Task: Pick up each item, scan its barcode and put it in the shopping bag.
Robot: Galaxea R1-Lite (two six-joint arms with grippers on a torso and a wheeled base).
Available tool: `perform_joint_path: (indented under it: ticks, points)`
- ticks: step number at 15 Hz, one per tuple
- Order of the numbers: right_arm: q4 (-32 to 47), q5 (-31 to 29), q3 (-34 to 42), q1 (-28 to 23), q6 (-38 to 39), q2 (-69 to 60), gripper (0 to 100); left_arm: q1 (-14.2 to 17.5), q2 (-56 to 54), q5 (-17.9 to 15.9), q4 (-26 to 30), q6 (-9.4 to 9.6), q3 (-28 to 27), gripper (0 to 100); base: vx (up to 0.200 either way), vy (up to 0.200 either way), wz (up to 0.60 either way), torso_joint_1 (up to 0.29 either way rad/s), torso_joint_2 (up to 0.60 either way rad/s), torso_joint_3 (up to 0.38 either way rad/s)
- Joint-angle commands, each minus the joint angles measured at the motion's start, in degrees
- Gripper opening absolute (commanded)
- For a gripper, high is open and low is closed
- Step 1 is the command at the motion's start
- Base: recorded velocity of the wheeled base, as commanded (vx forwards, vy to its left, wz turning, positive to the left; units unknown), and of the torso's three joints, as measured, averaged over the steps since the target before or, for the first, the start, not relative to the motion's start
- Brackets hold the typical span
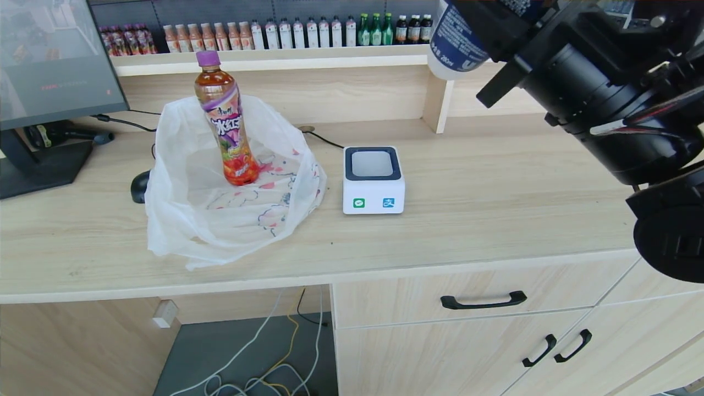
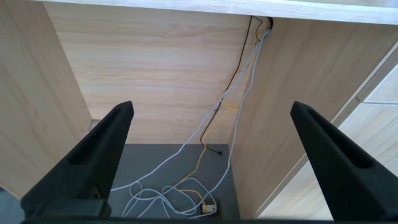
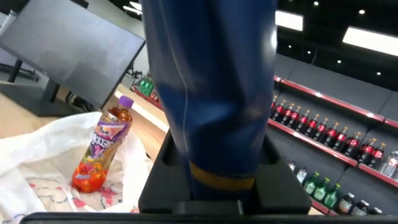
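Note:
My right gripper [image 1: 487,38] is raised high over the back right of the counter, shut on a blue-and-white bottle [image 1: 454,41]. Up close, that blue bottle [image 3: 211,87] stands between the fingers of the right gripper [image 3: 214,171]. The white barcode scanner [image 1: 373,179] sits mid-counter, below and left of the held bottle. A white plastic shopping bag [image 1: 220,220] lies open to the scanner's left, with a purple-capped tea bottle [image 1: 225,124] upright inside it; the same tea bottle [image 3: 102,152] stands in the bag [image 3: 37,168]. My left gripper [image 2: 212,112] hangs open below the counter, holding nothing.
A monitor [image 1: 55,60] on its stand occupies the counter's left end, with a black mouse [image 1: 140,187] beside the bag. A raised shelf [image 1: 275,58] with several drink bottles runs along the back. Drawers [image 1: 484,301] are under the counter, cables [image 2: 186,186] on the floor.

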Motion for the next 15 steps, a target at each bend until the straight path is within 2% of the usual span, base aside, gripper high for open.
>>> perform_joint_path:
  ticks: [1, 4, 6, 9, 13, 15]
  points:
    - [-3.03, -0.83, 3.41, -1.29, 2.65, -2.11, 0, 0.0, -0.01, 0.01, 0.0, -0.04, 0.0, 100, 0.0, 0.0, 0.0, 0.0, 0.0, 0.0]
    - [-11.46, -7.16, 11.06, -3.48, 10.83, -2.72, 0, 0.0, -0.01, 0.01, 0.0, -0.04, 0.0, 100, 0.0, 0.0, 0.0, 0.0, 0.0, 0.0]
    - [-14.01, -9.79, 17.74, -3.75, 13.64, -4.04, 0, 0.0, -0.01, 0.01, 0.0, -0.04, 0.0, 100, 0.0, 0.0, 0.0, 0.0, 0.0, 0.0]
    - [-13.93, -10.41, 26.53, -3.83, 14.17, -7.12, 0, 0.0, -0.01, 0.01, 0.0, -0.04, 0.0, 100, 0.0, 0.0, 0.0, 0.0, 0.0, 0.0]
    - [-13.84, -21.75, 30.57, -4.54, 14.25, -7.29, 0, 0.0, -0.01, 0.01, 0.0, -0.04, 0.0, 100, 0.0, 0.0, 0.0, 0.0, 0.0, 0.0]
    - [-13.84, -22.89, 32.59, -4.54, 12.67, -7.38, 0, 0.0, -0.01, 0.01, 0.0, -0.04, 0.0, 100, 0.0, 0.0, 0.0, 0.0, 0.0, 0.0]
